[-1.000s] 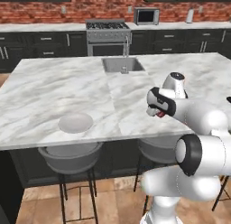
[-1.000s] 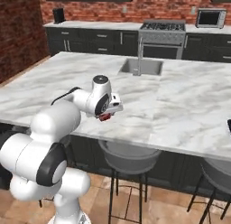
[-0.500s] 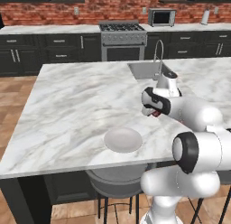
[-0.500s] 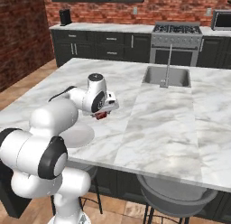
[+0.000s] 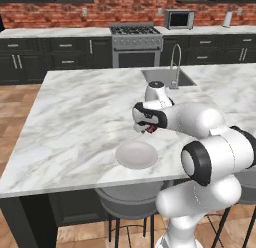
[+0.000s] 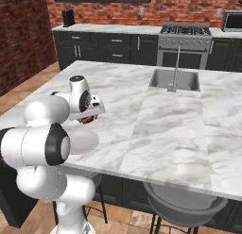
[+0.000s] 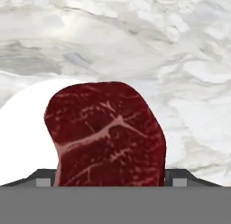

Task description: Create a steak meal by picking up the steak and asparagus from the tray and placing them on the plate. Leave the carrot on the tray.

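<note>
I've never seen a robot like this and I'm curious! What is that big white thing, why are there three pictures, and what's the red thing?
The big white thing is a robot arm on a base that can drive, in a computer-made kitchen. Two pictures come from cameras behind the arm, one on its left and one on its right. The third comes from a camera on the hand, looking along the gripper. The red thing is the steak, a slab of raw meat with pale streaks, held in the gripper's fingers. On the marble island counter lies a round white plate. The steak hangs in the air by the plate's edge, not yet on it.
</note>
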### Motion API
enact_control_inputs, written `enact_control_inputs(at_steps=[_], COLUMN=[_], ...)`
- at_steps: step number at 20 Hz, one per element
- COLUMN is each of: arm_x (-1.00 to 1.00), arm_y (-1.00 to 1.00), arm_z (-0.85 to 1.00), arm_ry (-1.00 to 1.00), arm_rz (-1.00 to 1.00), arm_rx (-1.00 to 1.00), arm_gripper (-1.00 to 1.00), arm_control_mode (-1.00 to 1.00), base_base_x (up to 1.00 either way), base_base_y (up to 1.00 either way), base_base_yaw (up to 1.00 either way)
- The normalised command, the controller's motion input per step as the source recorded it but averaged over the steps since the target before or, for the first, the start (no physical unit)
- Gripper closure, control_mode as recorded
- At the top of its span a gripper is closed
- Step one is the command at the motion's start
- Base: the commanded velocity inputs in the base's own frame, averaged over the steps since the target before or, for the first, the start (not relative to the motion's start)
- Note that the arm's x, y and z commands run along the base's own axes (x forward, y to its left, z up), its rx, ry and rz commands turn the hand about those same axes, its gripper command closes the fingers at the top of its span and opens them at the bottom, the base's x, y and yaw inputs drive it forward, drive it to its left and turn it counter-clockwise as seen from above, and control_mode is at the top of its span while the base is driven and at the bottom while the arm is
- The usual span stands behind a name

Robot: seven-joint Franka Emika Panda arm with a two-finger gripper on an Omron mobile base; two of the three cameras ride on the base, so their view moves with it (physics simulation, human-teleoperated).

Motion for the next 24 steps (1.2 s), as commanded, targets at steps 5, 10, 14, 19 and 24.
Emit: enact_control_inputs(at_steps=[5, 10, 14, 19, 24], arm_x=[0.0, 0.0, -0.07, -0.23, -0.18], arm_y=[0.36, 0.07, 0.0, 0.0, 0.0], arm_z=[-0.58, -0.57, -0.51, -0.39, -0.37], arm_ry=[0.04, 0.01, 0.0, 0.0, 0.0], arm_rz=[0.0, 0.0, 0.0, 0.0, 0.0], arm_rx=[0.0, 0.0, 0.0, 0.0, 0.0], arm_gripper=[1.0, 1.0, 1.0, 1.0, 1.0], arm_control_mode=[-1.0, -1.0, -1.0, -1.0, -1.0], base_base_x=[0.0, 0.0, 0.0, 0.0, 0.0], base_base_y=[0.0, 0.0, 0.0, 0.0, 0.0], base_base_yaw=[0.0, 0.0, 0.0, 0.0, 0.0])
